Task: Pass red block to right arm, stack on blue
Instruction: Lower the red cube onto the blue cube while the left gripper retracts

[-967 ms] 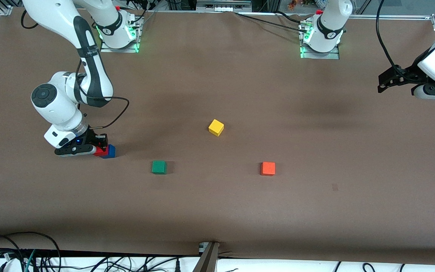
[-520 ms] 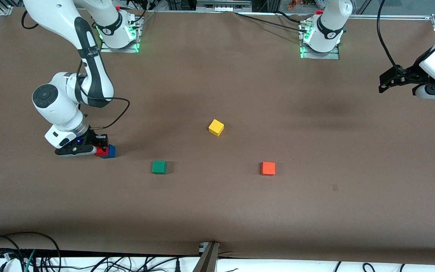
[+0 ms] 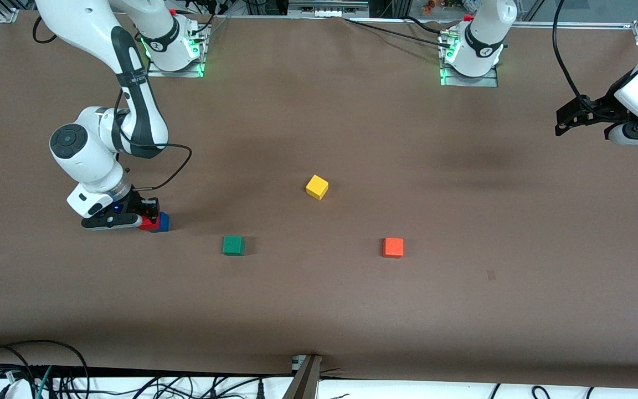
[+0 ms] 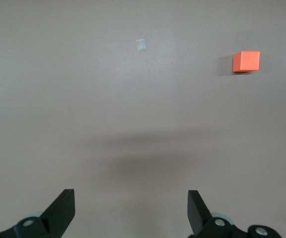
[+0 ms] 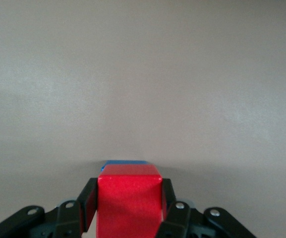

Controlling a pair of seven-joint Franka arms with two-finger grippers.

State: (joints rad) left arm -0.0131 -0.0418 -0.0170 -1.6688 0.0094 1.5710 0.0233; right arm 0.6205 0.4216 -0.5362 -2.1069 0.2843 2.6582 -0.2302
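Currently the right gripper (image 3: 150,217) is down at the right arm's end of the worktop (image 3: 319,310), its fingers (image 5: 87,203) pinching the red block (image 5: 129,201), which sits on top of the blue block (image 3: 163,222). The left gripper (image 3: 565,119) waits in the air over the left arm's end of the worktop, fingers (image 4: 63,210) spread with nothing between them. The green block (image 3: 233,245), yellow block (image 3: 317,187) and orange block (image 3: 393,247) lie apart mid-worktop.
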